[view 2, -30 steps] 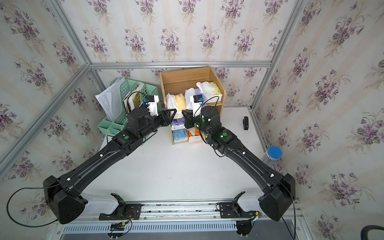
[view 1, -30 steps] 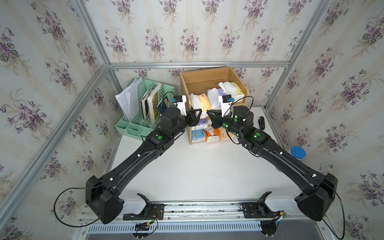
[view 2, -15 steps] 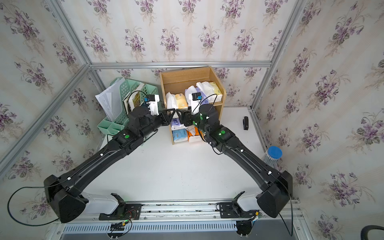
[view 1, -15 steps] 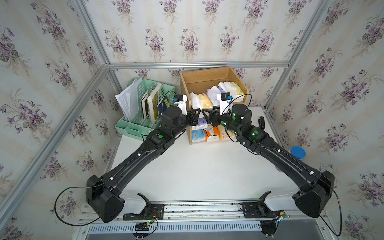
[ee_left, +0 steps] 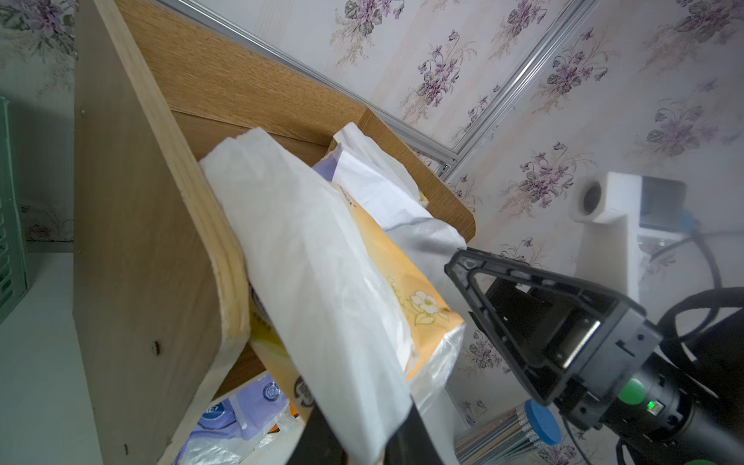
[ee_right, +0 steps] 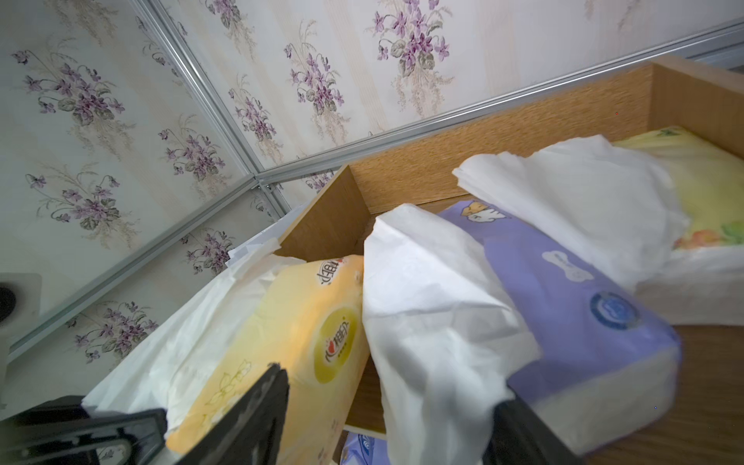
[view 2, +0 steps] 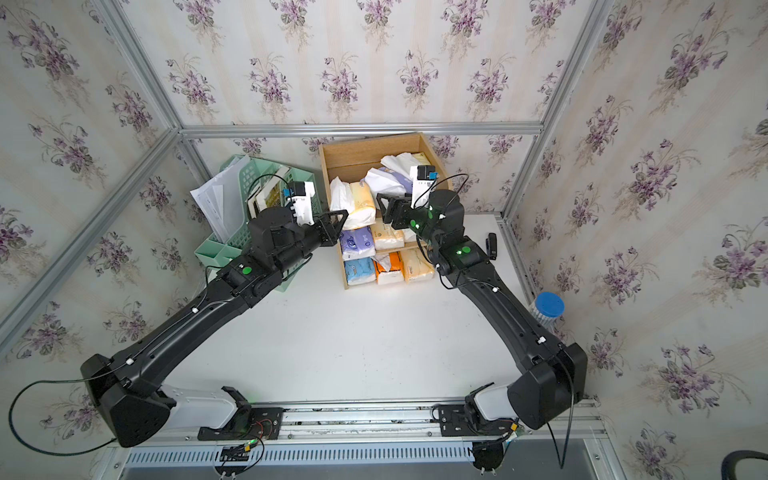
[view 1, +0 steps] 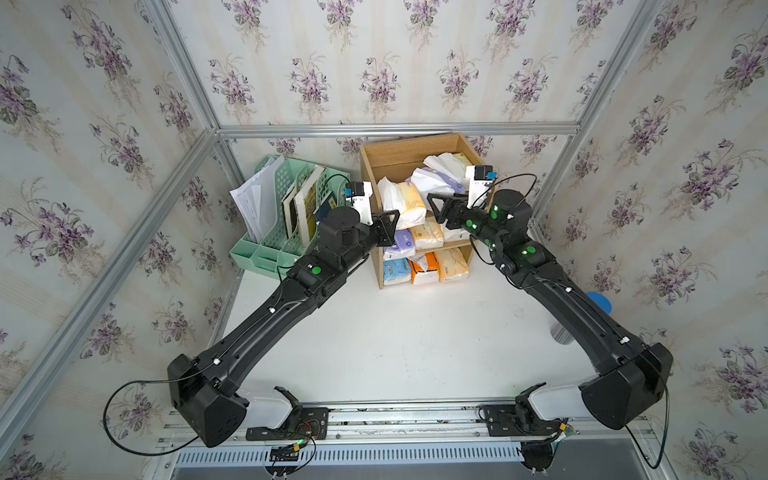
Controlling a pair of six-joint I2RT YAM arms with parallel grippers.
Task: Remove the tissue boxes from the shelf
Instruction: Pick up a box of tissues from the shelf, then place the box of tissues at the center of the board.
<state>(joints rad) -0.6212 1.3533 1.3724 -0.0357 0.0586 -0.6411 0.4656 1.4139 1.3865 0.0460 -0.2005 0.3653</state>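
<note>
Since a second ago the right claw (view 1: 437, 208) has sprung apart and risen to the top tier of the shelf (view 1: 409, 146), while the left claw (view 1: 390, 226) has snapped together. From where I stand, the left one is pinching the white tissue (ee_left: 322, 261) sticking out of the yellow pack (view 1: 411, 201), which lies tilted at the top tier's front corner, overhanging the edge. The right claw's fingers stand spread on either side of the tissue flopping from the purple pack (ee_right: 563, 290) beside it, not gripping. A pale yellow pack (ee_right: 704, 181) lies behind that. More packs fill the two lower tiers, and the shelf stands at the back of the white surface (view 1: 415, 340).
</note>
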